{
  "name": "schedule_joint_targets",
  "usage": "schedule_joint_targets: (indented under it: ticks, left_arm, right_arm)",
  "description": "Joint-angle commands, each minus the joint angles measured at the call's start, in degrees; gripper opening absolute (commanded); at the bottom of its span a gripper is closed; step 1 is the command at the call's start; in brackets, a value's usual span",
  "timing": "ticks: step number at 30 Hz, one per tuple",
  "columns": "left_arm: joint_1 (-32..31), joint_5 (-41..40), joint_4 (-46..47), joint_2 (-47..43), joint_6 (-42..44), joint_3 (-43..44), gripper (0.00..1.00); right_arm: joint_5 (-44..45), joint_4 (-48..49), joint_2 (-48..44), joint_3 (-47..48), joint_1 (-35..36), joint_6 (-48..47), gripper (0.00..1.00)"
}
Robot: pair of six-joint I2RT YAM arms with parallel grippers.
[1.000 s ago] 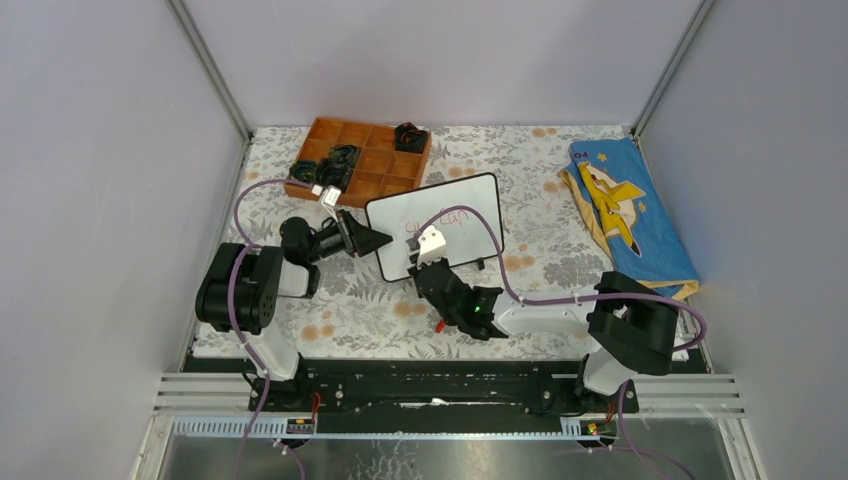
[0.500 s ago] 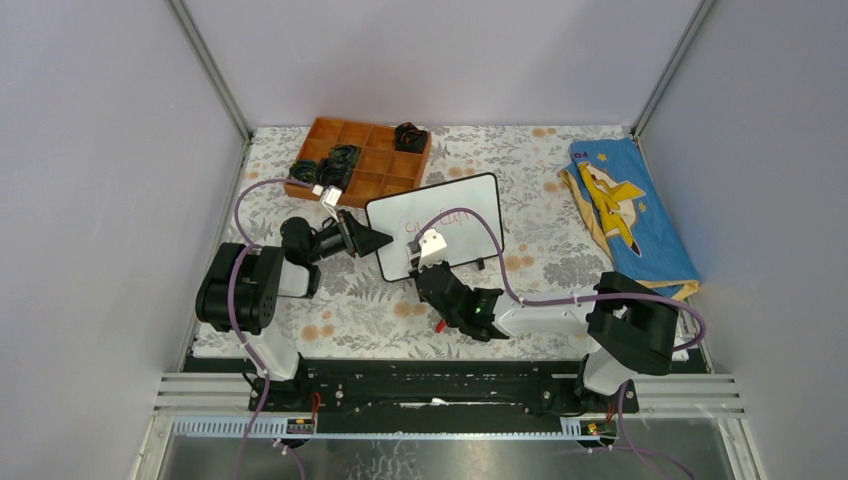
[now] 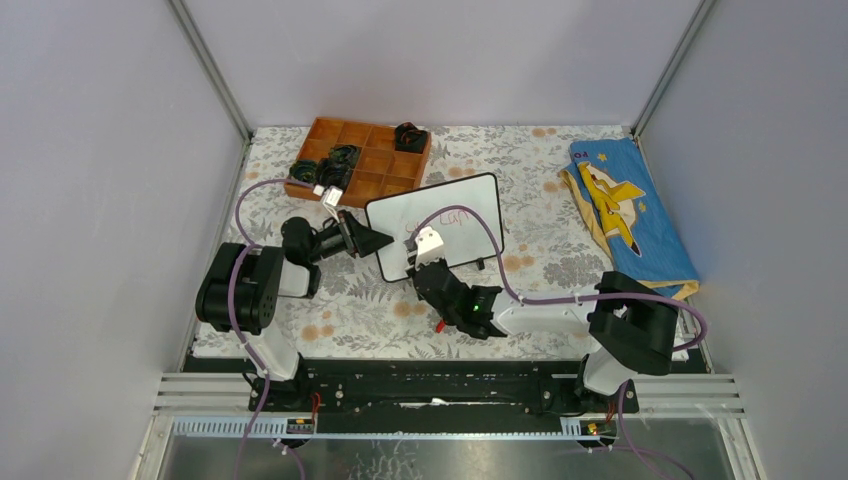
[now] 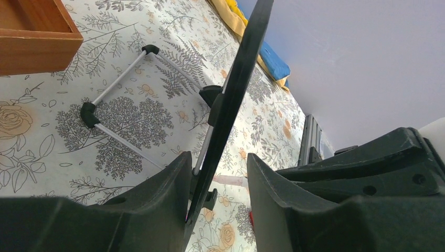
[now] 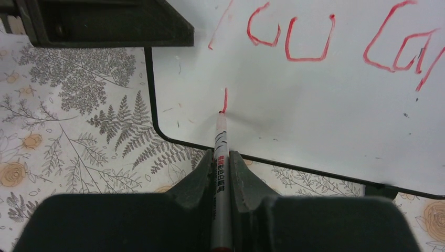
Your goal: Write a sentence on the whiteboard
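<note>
The whiteboard [image 3: 462, 200] stands tilted on the flowered table, its black frame seen edge-on in the left wrist view [image 4: 236, 79]. My left gripper [image 3: 380, 241] [image 4: 218, 155] is open astride the board's left edge; the frame rests against one finger and a gap shows beside the other. My right gripper [image 3: 422, 272] [image 5: 221, 153] is shut on a silver marker [image 5: 220, 136], whose tip touches the board's lower left under a short red stroke. The sentence [image 5: 307, 44] [image 3: 450, 217] shows as one line of red letters across the board's upper part.
An orange compartment tray [image 3: 375, 165] holding black items sits behind the board on the left. A blue and yellow cloth [image 3: 630, 215] lies at the right. The board's thin wire stand [image 4: 123, 79] rests on the table behind it. Grey walls close in on three sides.
The right gripper with the marker has shifted slightly to the left along the board. The left arm and the board have not moved.
</note>
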Motion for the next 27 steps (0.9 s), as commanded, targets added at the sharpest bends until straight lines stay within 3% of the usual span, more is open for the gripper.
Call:
schedule_joint_targets:
  ticks: [1,27]
  left_arm:
    - [-0.7,0.3,0.1,-1.4,1.0,1.4,0.5]
    - [-0.7,0.2,-0.4,-1.5,1.2,1.6,0.5]
  right_arm:
    - [1.1,1.0,0.3,3.6,0.0,-1.5,0.0]
    - [-4.2,0.1,2.3,3.1,0.2,0.5,0.0]
